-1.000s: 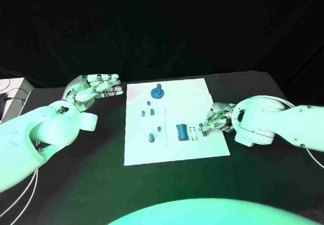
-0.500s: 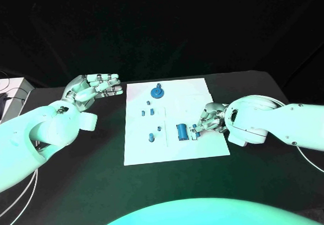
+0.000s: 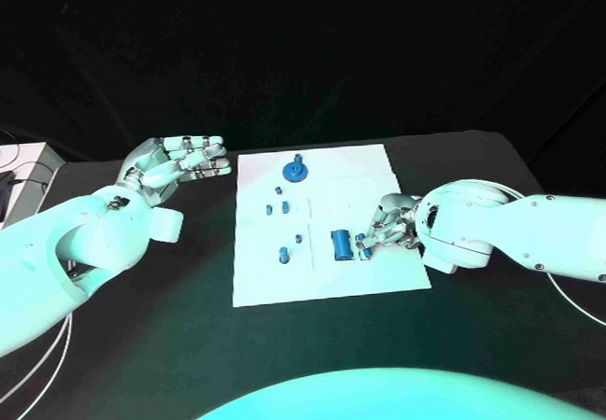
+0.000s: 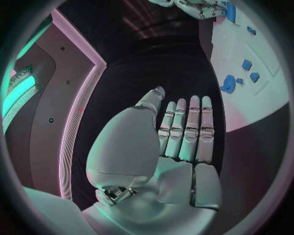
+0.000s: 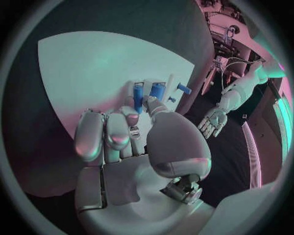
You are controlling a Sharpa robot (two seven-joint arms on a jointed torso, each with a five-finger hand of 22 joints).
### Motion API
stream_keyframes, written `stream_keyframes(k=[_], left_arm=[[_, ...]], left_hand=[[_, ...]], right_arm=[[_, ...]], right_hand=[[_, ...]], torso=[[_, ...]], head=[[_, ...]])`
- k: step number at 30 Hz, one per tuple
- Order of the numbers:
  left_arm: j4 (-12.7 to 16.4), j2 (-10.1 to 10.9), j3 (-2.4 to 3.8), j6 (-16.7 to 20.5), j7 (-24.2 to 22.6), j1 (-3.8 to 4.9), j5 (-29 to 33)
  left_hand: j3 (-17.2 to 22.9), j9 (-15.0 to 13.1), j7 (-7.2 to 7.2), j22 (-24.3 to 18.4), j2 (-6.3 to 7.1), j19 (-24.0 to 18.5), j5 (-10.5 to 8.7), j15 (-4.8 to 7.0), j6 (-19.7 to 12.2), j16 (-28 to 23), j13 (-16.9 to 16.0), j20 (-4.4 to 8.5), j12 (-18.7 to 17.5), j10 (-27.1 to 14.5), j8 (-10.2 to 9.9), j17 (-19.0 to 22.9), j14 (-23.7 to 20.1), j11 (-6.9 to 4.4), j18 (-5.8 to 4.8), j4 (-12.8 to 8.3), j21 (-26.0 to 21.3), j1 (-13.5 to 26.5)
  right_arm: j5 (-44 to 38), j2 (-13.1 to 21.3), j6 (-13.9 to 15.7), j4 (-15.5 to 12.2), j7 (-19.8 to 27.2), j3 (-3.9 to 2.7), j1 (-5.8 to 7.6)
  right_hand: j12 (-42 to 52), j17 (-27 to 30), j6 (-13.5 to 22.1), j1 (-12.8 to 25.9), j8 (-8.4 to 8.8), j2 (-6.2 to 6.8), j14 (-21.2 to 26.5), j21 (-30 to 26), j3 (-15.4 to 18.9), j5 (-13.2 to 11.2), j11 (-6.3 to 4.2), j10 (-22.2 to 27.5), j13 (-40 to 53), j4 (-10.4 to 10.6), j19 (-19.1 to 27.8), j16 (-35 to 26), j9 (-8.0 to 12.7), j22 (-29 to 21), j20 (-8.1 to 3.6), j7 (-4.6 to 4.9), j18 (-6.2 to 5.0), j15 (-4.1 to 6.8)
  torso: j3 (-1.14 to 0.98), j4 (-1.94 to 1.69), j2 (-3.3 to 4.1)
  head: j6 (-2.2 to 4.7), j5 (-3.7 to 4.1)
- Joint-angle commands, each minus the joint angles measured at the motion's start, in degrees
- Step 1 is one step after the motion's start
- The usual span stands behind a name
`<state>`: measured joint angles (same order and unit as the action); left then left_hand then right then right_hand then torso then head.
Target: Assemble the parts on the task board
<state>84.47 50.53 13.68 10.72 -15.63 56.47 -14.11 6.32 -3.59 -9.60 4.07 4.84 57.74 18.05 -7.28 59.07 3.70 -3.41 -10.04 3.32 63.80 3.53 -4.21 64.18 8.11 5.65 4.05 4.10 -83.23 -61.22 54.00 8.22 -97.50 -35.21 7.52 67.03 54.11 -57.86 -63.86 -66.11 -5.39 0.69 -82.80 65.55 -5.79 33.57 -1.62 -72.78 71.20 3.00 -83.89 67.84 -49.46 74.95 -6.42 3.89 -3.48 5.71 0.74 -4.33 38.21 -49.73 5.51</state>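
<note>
From my remote station I see the white task board [image 3: 330,274] lying in the middle of the black desk [image 3: 470,333], with the blue parts spread across it. A round blue part [image 3: 296,173] sits near the board's far edge. Closer in from it lie several small blue parts [image 3: 278,209], and a larger blue block [image 3: 341,245] rests toward the board's near right portion.

My right hand [image 3: 388,230] is down over the board's right side, its fingertips [image 3: 372,242] just beside the blue block. In the right wrist view the fingers [image 5: 107,132] curl toward two upright blue pieces [image 5: 149,93] on the board; I cannot tell whether they actually pinch one.

My left hand [image 3: 178,164] hovers above the desk just off the board's far left corner, holding nothing. In the left wrist view its fingers [image 4: 186,129] are stretched out straight and side by side, the thumb standing apart, well clear of the round blue part there.
</note>
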Motion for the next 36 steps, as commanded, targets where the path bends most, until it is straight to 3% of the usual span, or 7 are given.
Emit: stream_keyframes(k=[1,20,23,26,31,32,36], left_arm=[[0.17,0.02,0.04,-0.76,-0.31,0.0,0.29],[0.18,0.05,0.04,-0.83,-0.23,0.0,0.29],[0.19,0.07,0.04,-0.8,-0.22,0.0,0.29],[0.19,0.1,0.04,-0.77,-0.21,0.0,0.29],[0.19,0.13,0.04,-0.77,-0.2,0.0,0.29],[0.19,0.13,0.04,-0.77,-0.19,0.0,0.29],[0.18,0.14,0.04,-0.77,-0.18,0.0,0.29]], left_hand=[[-0.4,0.01,-0.27,-0.1,-0.19,-0.53,0.23,-0.04,-0.25,-0.22,0.04,-0.04,0.07,-0.31,0.03,-0.09,-0.42,0.04,-0.29,0.15,-0.19,-0.46],[1.28,0.01,-0.3,-0.09,0.1,-0.55,0.25,-0.02,-0.26,-0.22,0.04,0.0,0.07,-0.33,0.03,-0.07,-0.43,0.04,-0.33,0.46,-0.17,-0.34],[1.28,0.01,-0.3,-0.09,0.1,-0.55,0.25,-0.02,-0.26,-0.22,0.04,0.0,0.07,-0.33,0.03,-0.07,-0.43,0.04,-0.33,0.46,-0.17,-0.34],[1.28,0.01,-0.3,-0.09,0.1,-0.55,0.25,-0.02,-0.26,-0.22,0.04,0.0,0.07,-0.33,0.03,-0.07,-0.43,0.04,-0.33,0.46,-0.17,-0.34],[1.25,0.01,-0.28,-0.09,0.1,-0.56,0.24,-0.03,-0.24,-0.22,0.04,0.0,0.07,-0.33,0.04,-0.07,-0.44,0.04,-0.34,0.52,-0.18,-0.29],[1.25,0.01,-0.28,-0.09,0.1,-0.56,0.24,-0.03,-0.24,-0.22,0.04,0.0,0.07,-0.33,0.04,-0.07,-0.44,0.04,-0.34,0.52,-0.18,-0.29],[1.25,0.01,-0.28,-0.09,0.1,-0.56,0.24,-0.03,-0.24,-0.22,0.04,0.0,0.07,-0.33,0.04,-0.07,-0.44,0.04,-0.34,0.52,-0.18,-0.29]], right_arm=[[-0.69,0.0,-1.75,0.1,-0.3,0.04,-0.14],[-0.84,-0.02,-1.23,0.31,-0.34,0.11,-0.24],[-0.95,-0.09,-0.55,0.45,-0.22,0.11,-0.25],[-1.0,-0.14,0.11,0.59,-0.15,0.11,-0.27],[-0.95,-0.16,0.96,0.8,-0.09,0.12,-0.32],[-0.93,-0.17,1.07,0.82,-0.06,0.12,-0.33],[-0.85,-0.16,1.59,0.85,0.09,0.12,-0.36]], right_hand=[[0.22,0.01,-0.25,0.31,-0.21,-0.16,-0.01,0.08,-18.14,0.38,-0.19,-0.45,0.03,-18.03,-2.31,-0.38,0.09,8.95,0.39,-0.05,-0.38,-0.38],[-0.13,0.19,-0.07,0.3,-0.31,0.03,0.01,-0.21,-17.15,0.21,-0.21,-0.33,-0.21,-17.56,-2.26,-0.62,-0.25,8.88,0.4,-0.14,-0.38,-0.39],[-0.07,0.2,-0.1,0.55,-0.17,0.29,-0.03,-0.41,-14.06,-0.39,-0.45,-0.42,-0.2,-16.16,-2.27,-0.65,-0.01,8.83,0.42,-1.01,-0.35,-0.33],[-0.1,0.31,-0.84,0.39,0.71,0.2,-0.03,-0.75,-9.05,-1.79,-0.8,-0.08,-0.15,-13.96,-2.28,-0.82,1.85,8.77,0.25,-2.06,-0.25,-0.17],[-0.55,0.37,-1.56,2.26,1.41,1.01,-0.06,-1.18,-1.76,-4.08,-0.49,0.27,-0.48,-9.53,-2.32,-0.97,4.58,8.71,0.2,-1.75,-0.17,-0.26],[-0.67,0.4,-1.69,1.26,1.32,0.43,-0.06,-1.27,1.03,-4.71,-0.65,0.3,-0.66,-8.0,-2.38,-1.04,5.43,8.72,0.23,-1.49,-0.18,-0.25],[-0.63,0.38,-1.73,1.74,1.22,1.07,-0.09,-1.51,4.56,-8.62,-0.34,0.23,-0.78,-5.27,-2.41,-1.07,6.18,8.69,0.31,-1.45,-0.2,-0.37]], torso=[[-0.03,0.02,-0.01],[-0.03,0.04,0.02],[-0.01,0.01,0.02],[-0.01,0.01,0.01],[-0.03,0.02,0.0],[-0.05,0.02,0.0],[-0.06,0.07,0.01]], head=[[-0.11,-0.02],[0.03,-0.13],[0.03,-0.07],[0.01,-0.1],[0.01,-0.11],[0.04,-0.12],[0.07,-0.05]])
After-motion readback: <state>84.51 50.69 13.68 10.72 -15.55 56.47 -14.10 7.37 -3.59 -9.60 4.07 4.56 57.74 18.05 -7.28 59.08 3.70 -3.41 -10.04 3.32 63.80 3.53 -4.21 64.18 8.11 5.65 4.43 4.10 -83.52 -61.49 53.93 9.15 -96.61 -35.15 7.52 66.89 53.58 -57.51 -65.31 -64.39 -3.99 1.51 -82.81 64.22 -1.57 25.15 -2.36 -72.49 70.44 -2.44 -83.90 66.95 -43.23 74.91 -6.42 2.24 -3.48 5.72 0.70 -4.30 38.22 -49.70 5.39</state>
